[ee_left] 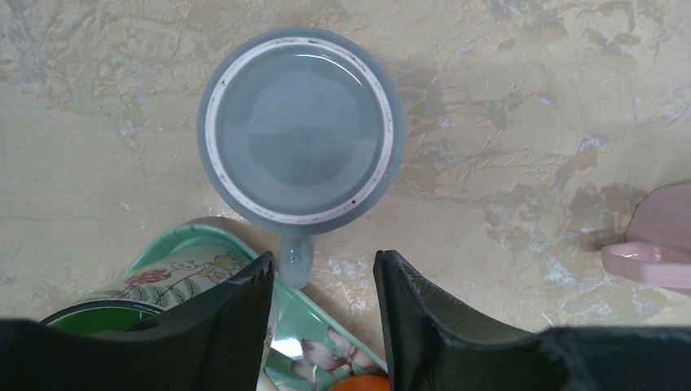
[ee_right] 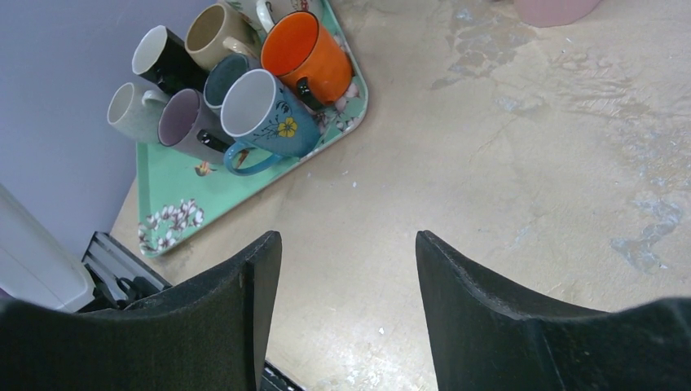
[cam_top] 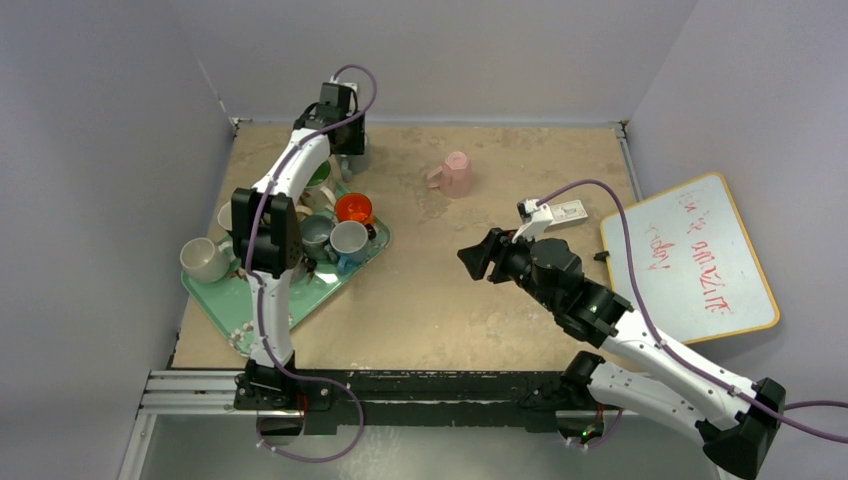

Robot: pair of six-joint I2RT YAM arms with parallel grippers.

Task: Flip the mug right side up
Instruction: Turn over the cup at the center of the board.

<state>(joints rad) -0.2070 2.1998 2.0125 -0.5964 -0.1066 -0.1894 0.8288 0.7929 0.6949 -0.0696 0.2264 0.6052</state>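
A grey-blue mug (ee_left: 300, 130) stands upside down on the table, its base with a white ring facing up and its handle (ee_left: 295, 259) pointing at my left gripper (ee_left: 324, 273). That gripper is open and empty, just above and short of the handle. In the top view the left gripper (cam_top: 345, 140) hangs over this mug at the far left and hides most of it. A pink mug (cam_top: 455, 175) stands further right; it also shows at the edge of the left wrist view (ee_left: 656, 240). My right gripper (cam_top: 478, 257) is open and empty over bare table (ee_right: 349, 244).
A green flowered tray (cam_top: 225, 300) at the left holds several mugs, among them an orange one (ee_right: 308, 53) and a blue one with a flower (ee_right: 269, 114). The tray's corner (ee_left: 326, 326) lies under the left fingers. A whiteboard (cam_top: 690, 255) lies at the right.
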